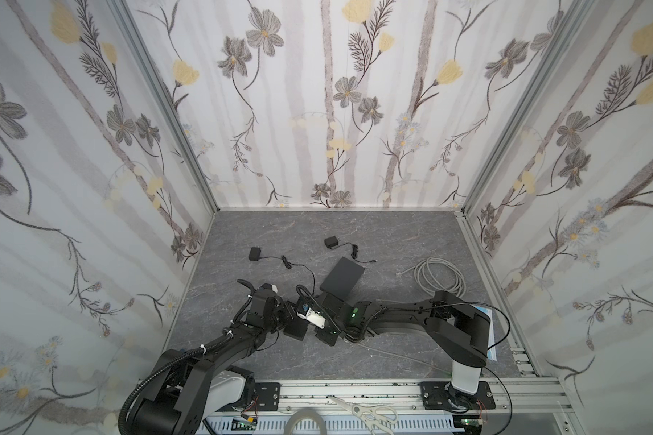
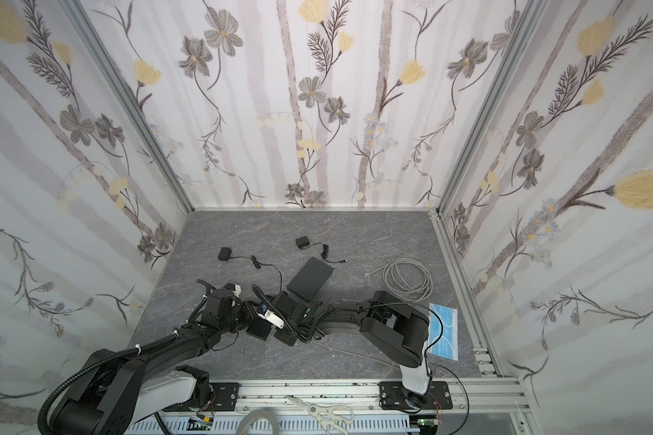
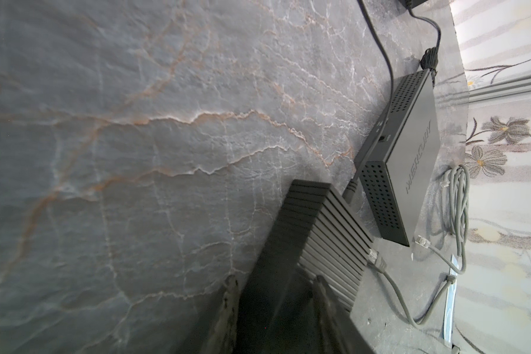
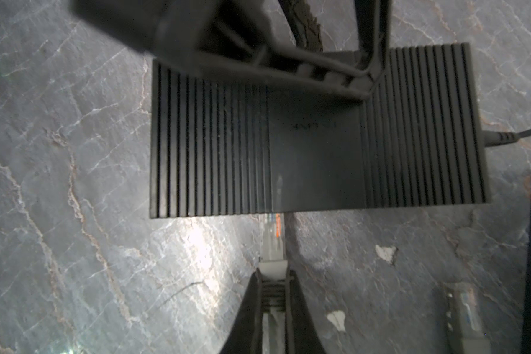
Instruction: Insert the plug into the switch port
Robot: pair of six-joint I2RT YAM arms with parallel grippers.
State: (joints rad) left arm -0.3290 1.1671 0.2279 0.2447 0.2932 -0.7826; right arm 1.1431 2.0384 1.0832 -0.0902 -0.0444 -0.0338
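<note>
The switch (image 4: pixel 316 147) is a ribbed black box on the marble table, with a power lead plugged into one end. My left gripper (image 3: pixel 276 280) is shut on the switch (image 3: pixel 325 233), reaching in from its far edge, and its fingers (image 4: pixel 371 61) show over the ribbed top. My right gripper (image 4: pixel 273 275) is shut on the grey boot of the plug (image 4: pixel 272 239). The plug's clear tip points straight at the switch's near edge and disappears under it. The port is hidden. In the left wrist view a clear plug (image 3: pixel 376 259) on a grey lead touches that same edge.
A perforated black box (image 1: pixel 344 277) lies just behind the switch. A coiled grey cable (image 1: pixel 440 278) sits at the right and a loose plug end (image 4: pixel 463 309) lies near the box. Two black power adapters (image 1: pixel 253 253) (image 1: pixel 330 242) lie further back. A blue mask (image 2: pixel 443 331) lies by the right arm's base.
</note>
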